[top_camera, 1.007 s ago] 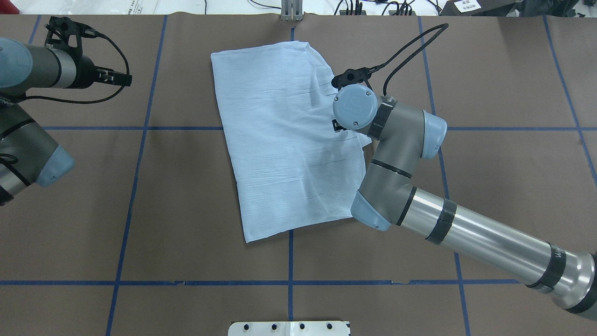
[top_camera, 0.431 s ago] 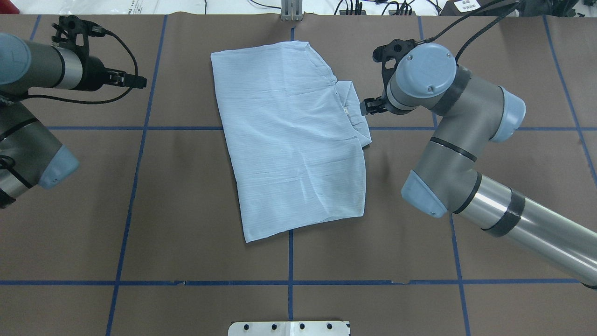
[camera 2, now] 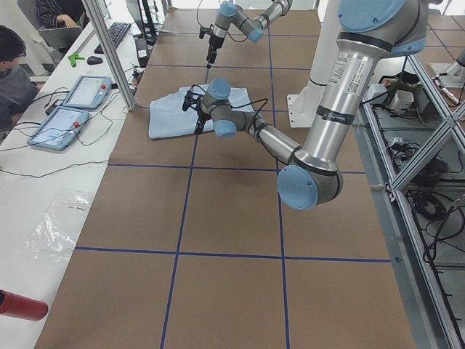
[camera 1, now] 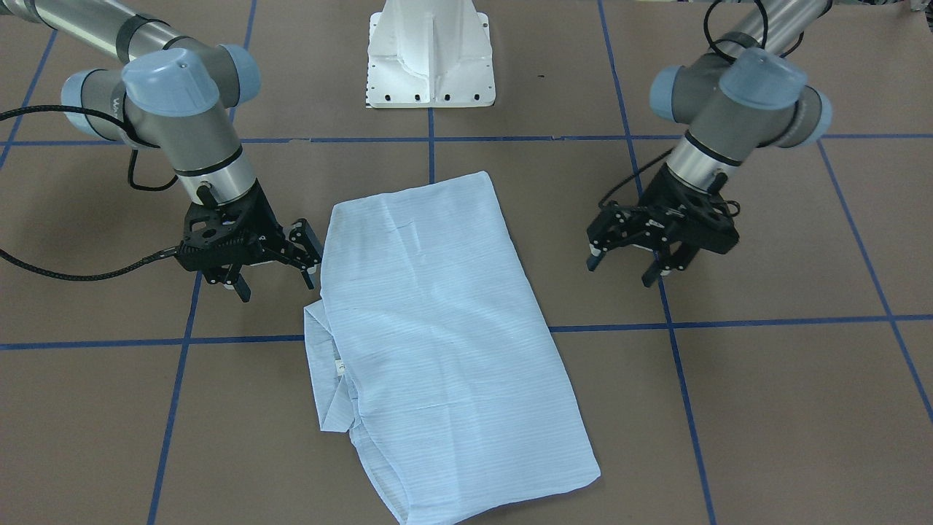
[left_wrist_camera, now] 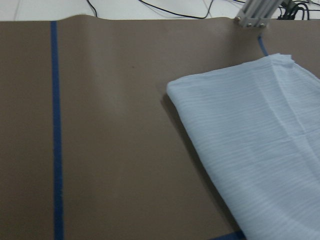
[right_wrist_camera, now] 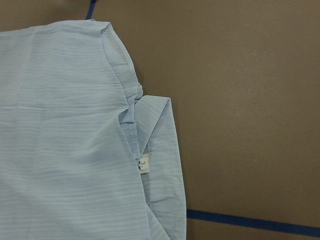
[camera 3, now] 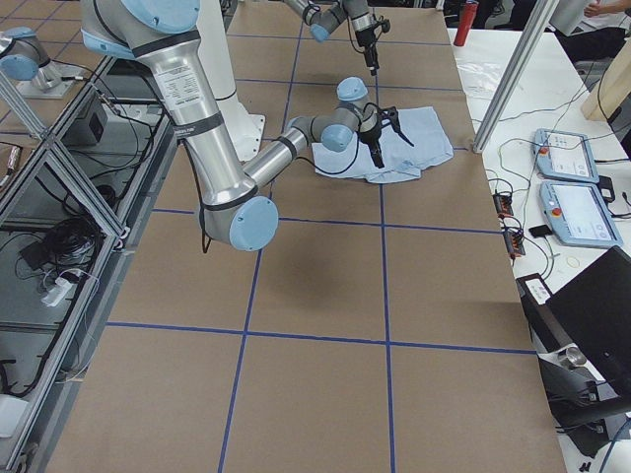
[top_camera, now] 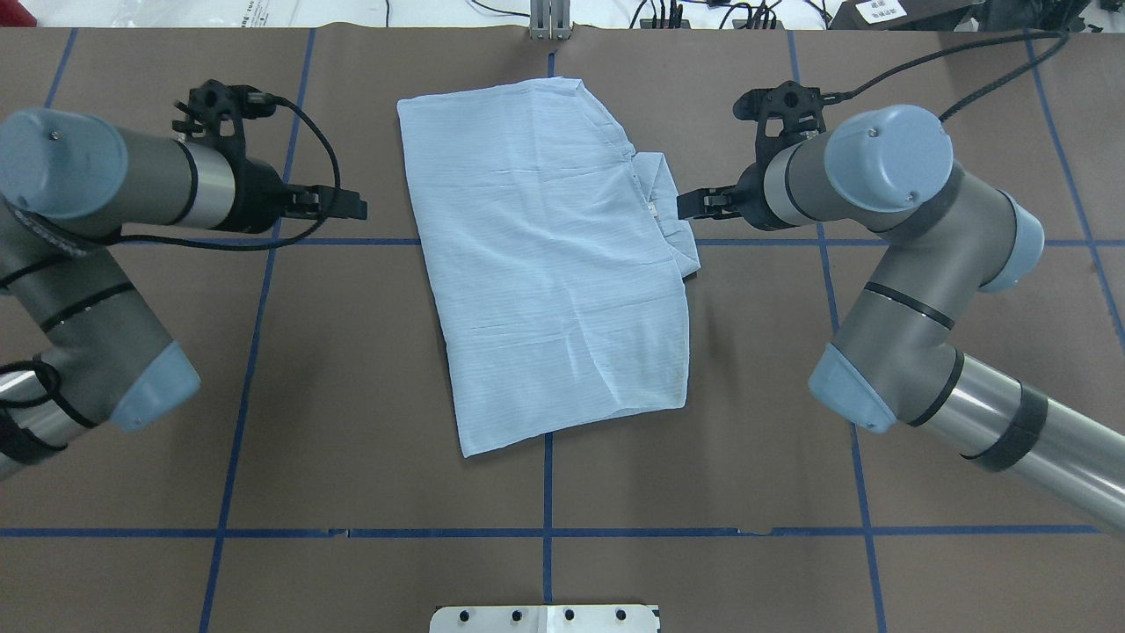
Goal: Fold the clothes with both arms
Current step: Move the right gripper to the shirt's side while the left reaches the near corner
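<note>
The clothes are one pale blue striped shirt point(top_camera: 545, 264), folded into a long rectangle flat on the brown table. Its collar point(top_camera: 670, 215) with a white label point(right_wrist_camera: 143, 163) pokes out on the side toward my right arm. My right gripper point(camera 1: 277, 281) hovers open just beside that collar, holding nothing; from overhead the right gripper point(top_camera: 690, 204) points at the shirt's edge. My left gripper point(camera 1: 619, 270) is open and empty, a short gap off the opposite long edge; overhead, the left gripper point(top_camera: 352, 207) faces the shirt point(left_wrist_camera: 260, 140).
The white pedestal base point(camera 1: 430, 58) stands behind the shirt on the robot's side. Blue tape lines point(top_camera: 547, 492) grid the table. An aluminium post point(top_camera: 549, 18) is at the far edge. Operator desks hold tablets point(camera 2: 76, 91), a seated person point(camera 2: 14, 65) and a red bottle point(camera 2: 22, 305).
My right arm has lifted off the shirt and drawn back to its right side, uncovering the collar. My left arm has swung in toward the shirt's left edge.
</note>
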You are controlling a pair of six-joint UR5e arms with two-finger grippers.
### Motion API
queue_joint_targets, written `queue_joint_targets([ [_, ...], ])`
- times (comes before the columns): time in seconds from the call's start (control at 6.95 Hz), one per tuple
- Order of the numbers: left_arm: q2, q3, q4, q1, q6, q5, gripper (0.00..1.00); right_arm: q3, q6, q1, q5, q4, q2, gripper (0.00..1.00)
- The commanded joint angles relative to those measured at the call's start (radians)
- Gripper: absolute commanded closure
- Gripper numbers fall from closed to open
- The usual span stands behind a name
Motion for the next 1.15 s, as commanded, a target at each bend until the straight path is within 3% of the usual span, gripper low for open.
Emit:
queue_joint_targets([
  [0.0,-0.006,-0.106,0.123,0.200,-0.222,0.123,0.00,0.000,0.071,0.000,0.012,0.070,-0.034,0.00],
  [0.14,-0.009,-0.106,0.146,0.290,-0.281,0.206,0.00,0.000,0.074,0.000,0.012,0.070,-0.034,0.00],
  [0.72,-0.040,-0.085,0.244,0.460,-0.408,0.284,0.00,-0.003,0.077,0.000,0.009,0.070,-0.040,0.00],
  [0.86,-0.042,-0.085,0.255,0.467,-0.421,0.287,0.03,-0.006,0.077,-0.001,0.009,0.070,-0.040,0.00],
  [1.01,-0.051,-0.076,0.266,0.473,-0.437,0.288,0.14,-0.006,0.077,-0.001,0.007,0.070,-0.040,0.00],
])
